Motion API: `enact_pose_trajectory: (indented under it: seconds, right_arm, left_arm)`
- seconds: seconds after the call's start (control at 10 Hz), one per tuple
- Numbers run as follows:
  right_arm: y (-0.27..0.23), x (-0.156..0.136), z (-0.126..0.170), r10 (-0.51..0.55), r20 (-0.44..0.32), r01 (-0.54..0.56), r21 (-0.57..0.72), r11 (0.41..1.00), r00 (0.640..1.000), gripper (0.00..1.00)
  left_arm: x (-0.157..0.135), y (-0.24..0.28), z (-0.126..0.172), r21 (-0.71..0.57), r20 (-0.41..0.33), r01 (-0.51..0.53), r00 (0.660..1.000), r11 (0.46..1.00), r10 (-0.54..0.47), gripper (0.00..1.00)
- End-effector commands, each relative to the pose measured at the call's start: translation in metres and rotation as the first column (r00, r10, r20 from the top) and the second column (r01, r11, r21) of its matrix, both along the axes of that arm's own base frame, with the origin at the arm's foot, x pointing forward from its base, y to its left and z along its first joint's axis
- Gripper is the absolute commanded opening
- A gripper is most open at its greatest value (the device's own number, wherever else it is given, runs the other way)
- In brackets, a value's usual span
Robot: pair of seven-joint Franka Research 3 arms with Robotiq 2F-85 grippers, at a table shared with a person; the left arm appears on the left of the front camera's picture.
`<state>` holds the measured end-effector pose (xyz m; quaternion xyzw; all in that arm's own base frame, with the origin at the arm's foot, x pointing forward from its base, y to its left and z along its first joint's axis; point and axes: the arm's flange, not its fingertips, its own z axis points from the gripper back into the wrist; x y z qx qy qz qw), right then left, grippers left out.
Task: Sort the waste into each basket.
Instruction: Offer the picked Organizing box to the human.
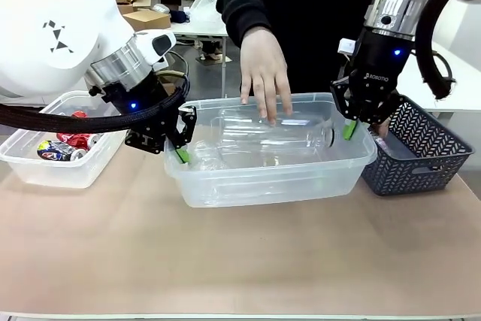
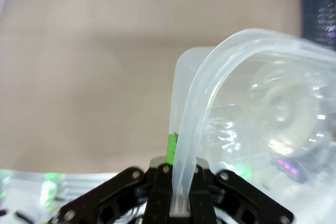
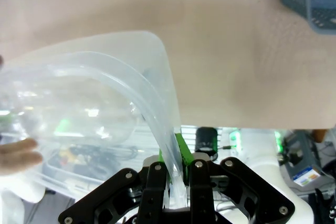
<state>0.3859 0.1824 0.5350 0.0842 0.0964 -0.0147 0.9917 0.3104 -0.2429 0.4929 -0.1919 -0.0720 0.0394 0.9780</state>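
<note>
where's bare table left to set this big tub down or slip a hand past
Free: the wide tan table nearer the robot, in front of the clear tub. Crowded: the far strip, where the tub sits between the can-filled tub and the dark mesh basket, with the left pincer and right pincer on its rim and a person's hand reaching inside.

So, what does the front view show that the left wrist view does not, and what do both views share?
Front view alone: a person's hand reaching into the middle tub, the right gripper shut on that tub's rim, and red cans in a second tub to the robot's left.
Left wrist view alone: the rim seen close, pinched between the fingers.
Both: the left gripper shut on the middle tub, a clear bottle inside, and the dark basket.
</note>
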Motion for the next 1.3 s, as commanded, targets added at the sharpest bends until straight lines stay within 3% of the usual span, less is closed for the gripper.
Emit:
enact_pose_trajectory:
  seconds: [0.0,1.2]
  right_arm:
    - [-0.0037,-0.0007,0.0011,-0.017,0.002,0.017,0.009,1.0,1.0,0.0]
    - [-0.0037,-0.0007,0.0011,-0.017,0.002,0.017,0.009,1.0,1.0,0.0]
  left_arm:
    - [0.0011,0.0051,0.0072,-0.021,0.014,-0.027,1.0,0.999,0.027,0.0]
    - [0.0011,0.0051,0.0072,-0.021,0.014,-0.027,1.0,0.999,0.027,0.0]
